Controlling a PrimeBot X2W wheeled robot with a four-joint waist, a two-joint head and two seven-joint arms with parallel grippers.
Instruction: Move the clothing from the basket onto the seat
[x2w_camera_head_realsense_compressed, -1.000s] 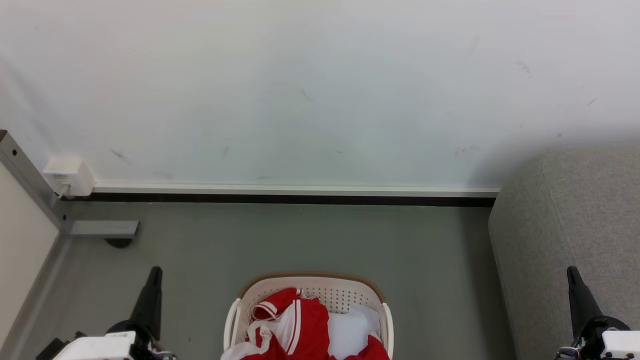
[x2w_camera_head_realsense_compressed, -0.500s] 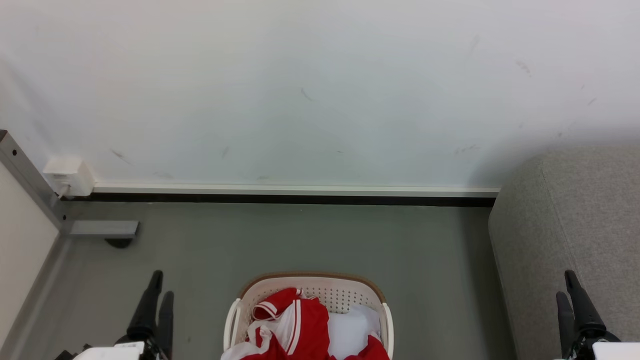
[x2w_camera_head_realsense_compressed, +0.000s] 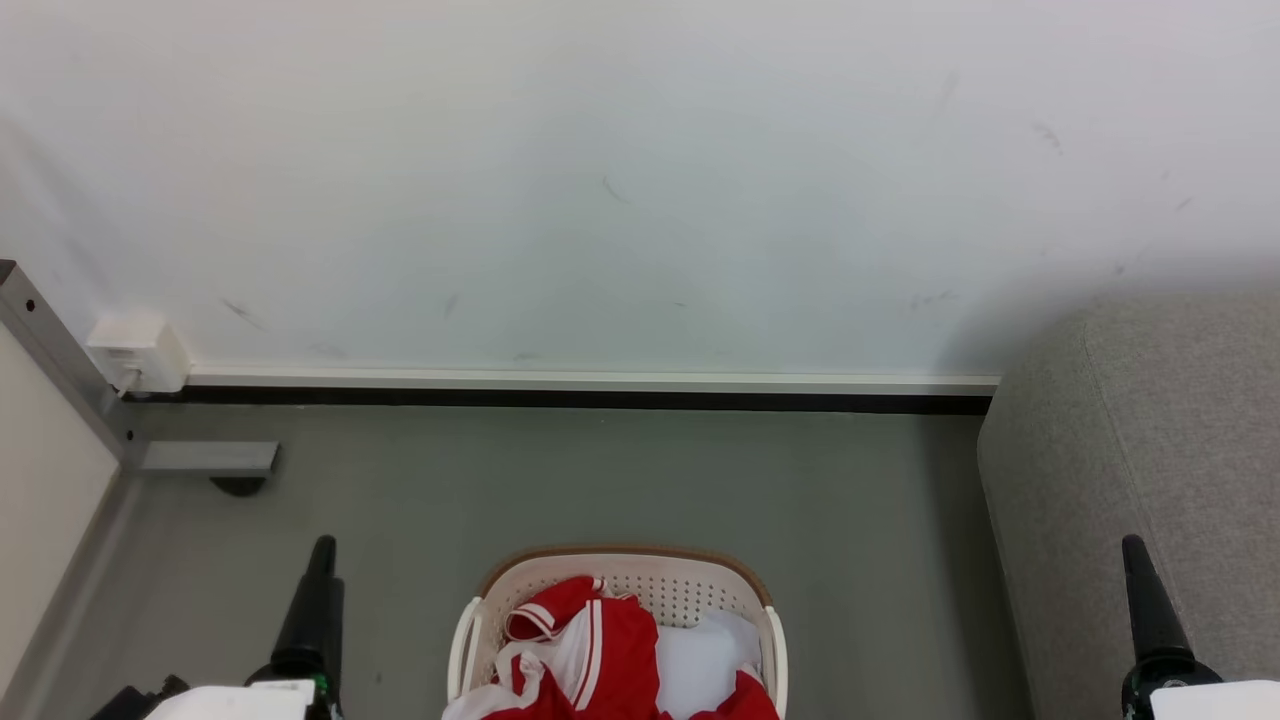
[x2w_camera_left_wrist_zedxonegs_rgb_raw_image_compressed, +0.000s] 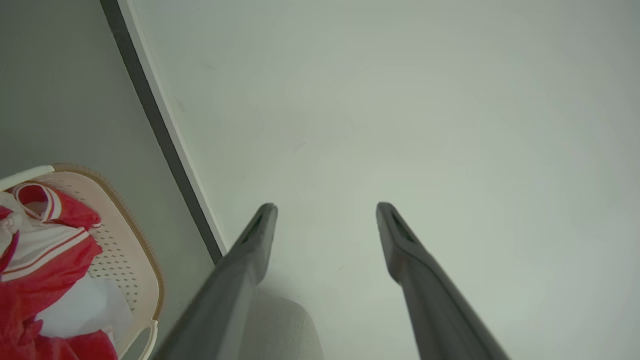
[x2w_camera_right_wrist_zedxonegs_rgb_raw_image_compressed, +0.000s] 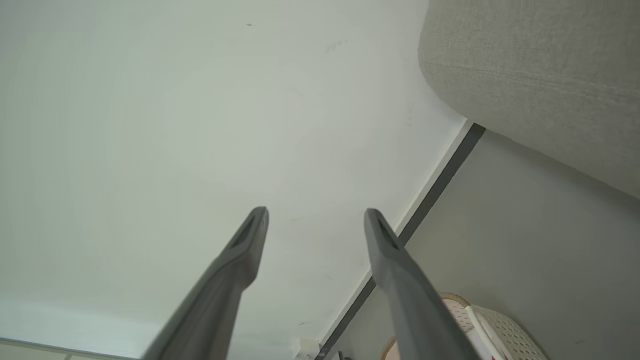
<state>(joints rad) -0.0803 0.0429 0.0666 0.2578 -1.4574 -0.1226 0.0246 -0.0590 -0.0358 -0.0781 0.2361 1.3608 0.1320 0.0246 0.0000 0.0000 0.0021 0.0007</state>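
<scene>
The basket (x2w_camera_head_realsense_compressed: 625, 555) stands on the floor at the bottom middle of the head view, its brown rim toward the wall. The red clothing (x2w_camera_head_realsense_compressed: 612, 650) with white stripes is piled in it, beside a white cloth (x2w_camera_head_realsense_compressed: 700, 665). The grey seat (x2w_camera_head_realsense_compressed: 1150, 430) fills the right side. My left gripper (x2w_camera_head_realsense_compressed: 322, 548) is left of the basket and apart from it. My right gripper (x2w_camera_head_realsense_compressed: 1133, 548) is in front of the seat. Both point level, toward the wall, open and holding nothing: left gripper (x2w_camera_left_wrist_zedxonegs_rgb_raw_image_compressed: 326, 207), right gripper (x2w_camera_right_wrist_zedxonegs_rgb_raw_image_compressed: 316, 214). The left wrist view shows the basket (x2w_camera_left_wrist_zedxonegs_rgb_raw_image_compressed: 147, 260) and clothing (x2w_camera_left_wrist_zedxonegs_rgb_raw_image_compressed: 47, 280). The right wrist view shows the seat (x2w_camera_right_wrist_zedxonegs_rgb_raw_image_compressed: 525, 65) and the basket (x2w_camera_right_wrist_zedxonegs_rgb_raw_image_compressed: 505, 327).
A white wall (x2w_camera_head_realsense_compressed: 640, 180) with a dark baseboard (x2w_camera_head_realsense_compressed: 600, 398) runs behind the grey floor (x2w_camera_head_realsense_compressed: 600, 480). A metal post and foot (x2w_camera_head_realsense_compressed: 205, 457) and a white wall box (x2w_camera_head_realsense_compressed: 138, 352) stand at the far left. Open floor lies between basket and wall.
Both grippers have rolled at the wrist: two fingers showed side by side half a second ago, now each is edge-on. The left one has shifted slightly right. Basket and clothing are unmoved.
</scene>
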